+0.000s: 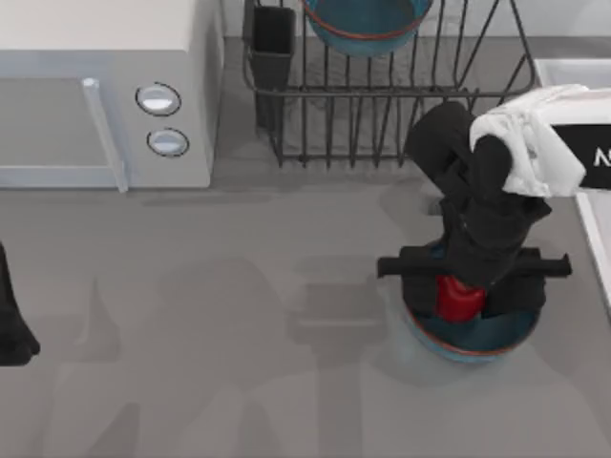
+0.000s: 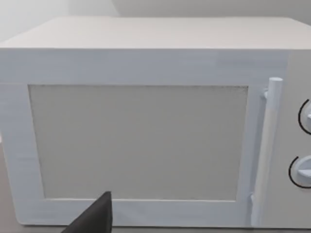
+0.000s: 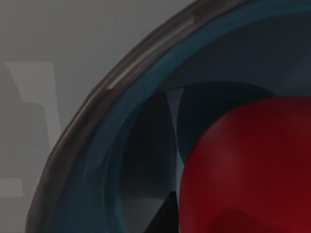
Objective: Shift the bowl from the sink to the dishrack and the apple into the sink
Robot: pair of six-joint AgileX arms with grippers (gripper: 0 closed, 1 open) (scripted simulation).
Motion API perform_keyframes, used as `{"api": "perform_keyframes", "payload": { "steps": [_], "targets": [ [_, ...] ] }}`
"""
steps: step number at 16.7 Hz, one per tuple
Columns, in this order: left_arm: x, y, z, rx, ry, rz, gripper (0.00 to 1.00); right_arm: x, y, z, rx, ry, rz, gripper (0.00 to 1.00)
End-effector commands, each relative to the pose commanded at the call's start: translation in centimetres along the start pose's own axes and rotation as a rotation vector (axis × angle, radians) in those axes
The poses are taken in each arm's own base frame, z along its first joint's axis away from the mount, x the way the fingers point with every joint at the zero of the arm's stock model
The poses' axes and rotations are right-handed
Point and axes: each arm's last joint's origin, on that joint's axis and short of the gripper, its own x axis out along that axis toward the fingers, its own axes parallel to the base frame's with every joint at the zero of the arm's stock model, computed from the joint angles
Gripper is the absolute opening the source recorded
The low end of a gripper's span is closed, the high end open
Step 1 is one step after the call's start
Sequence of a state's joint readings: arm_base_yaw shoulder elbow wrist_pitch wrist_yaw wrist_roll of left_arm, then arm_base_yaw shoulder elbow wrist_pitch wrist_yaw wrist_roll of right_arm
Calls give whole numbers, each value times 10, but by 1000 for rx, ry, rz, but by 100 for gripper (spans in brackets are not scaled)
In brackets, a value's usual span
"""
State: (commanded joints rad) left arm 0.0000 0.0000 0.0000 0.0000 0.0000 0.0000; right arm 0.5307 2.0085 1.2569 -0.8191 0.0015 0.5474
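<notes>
The right gripper (image 1: 465, 294) hangs low over a blue bowl (image 1: 449, 341) that stands on the grey table (image 1: 239, 315), in front of the dishrack (image 1: 382, 105) and just beside the pale rim of the sink (image 1: 573, 72). Inside this bowl lies the apple (image 1: 459, 300), red and glossy, directly under the gripper's black body; whether the fingers are spread or closed on the fruit cannot be told, since the wrist hides them from above. In the right wrist view the apple (image 3: 252, 170) sits close against the bowl's dark blue inner wall (image 3: 146, 145), with the brownish rim curving past it. A second blue bowl (image 1: 368, 24) with a rust-red rim rests in the dishrack, behind the black utensil cup (image 1: 272, 43) side of the wires. To the left of the dishrack stands the white microwave (image 1: 105, 95) with its two knobs. The left gripper (image 1: 11, 324) is parked at the table's left edge, well apart from the dishrack, facing the microwave door (image 2: 141, 141); its finger state cannot be told.
</notes>
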Motion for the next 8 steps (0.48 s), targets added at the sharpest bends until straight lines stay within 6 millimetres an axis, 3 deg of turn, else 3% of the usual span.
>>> {"api": "perform_keyframes", "payload": {
  "steps": [4,8],
  "targets": [
    [0,0,0,0,0,0,100,-16,0,3,9,-25,24,0],
    [0,0,0,0,0,0,100,-54,3,6,11,-22,19,0]
  ]
}}
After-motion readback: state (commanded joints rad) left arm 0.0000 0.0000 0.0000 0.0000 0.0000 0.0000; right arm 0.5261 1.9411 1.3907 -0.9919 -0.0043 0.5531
